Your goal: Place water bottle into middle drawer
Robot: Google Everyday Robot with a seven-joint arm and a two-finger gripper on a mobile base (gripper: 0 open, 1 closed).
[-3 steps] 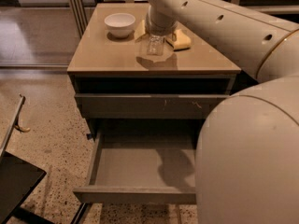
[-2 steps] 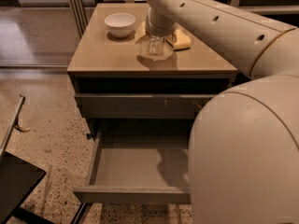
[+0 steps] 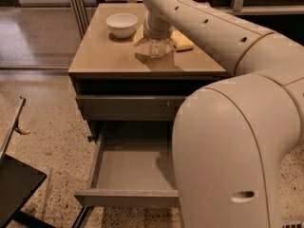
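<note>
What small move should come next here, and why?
Probably a short straight lift, once the hold is firm. The gripper sits down over the water bottle, which rests on the cabinet top between the white bowl and the yellow sponge, while the middle drawer is open below. Lifting straight avoids knocking either neighbour.

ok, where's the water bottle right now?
Camera view: the water bottle is on the cabinet top, toward the front, with the white bowl to its left and the yellow sponge to its right; the hand is right above it.
</note>
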